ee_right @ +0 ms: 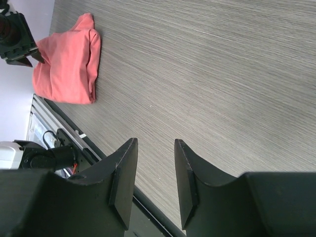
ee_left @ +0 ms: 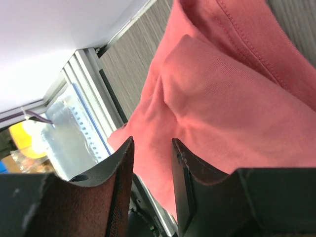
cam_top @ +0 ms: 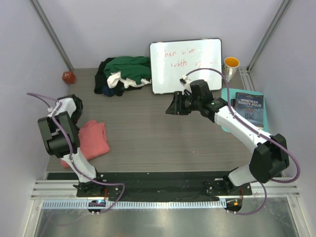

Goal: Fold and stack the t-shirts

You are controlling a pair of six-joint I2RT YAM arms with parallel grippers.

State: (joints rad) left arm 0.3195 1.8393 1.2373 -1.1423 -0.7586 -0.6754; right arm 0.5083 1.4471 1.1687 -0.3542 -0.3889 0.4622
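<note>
A salmon-pink t-shirt lies folded into a small bundle at the near left of the table. It fills the left wrist view and shows at the far left of the right wrist view. My left gripper hovers at the shirt's left edge, open and empty. A heap of dark green, white and black t-shirts sits at the back. My right gripper is open and empty above bare table at the centre.
A white board with red writing leans at the back. A yellow mug stands to its right. A dark book lies on a teal mat at the right. A red object sits back left.
</note>
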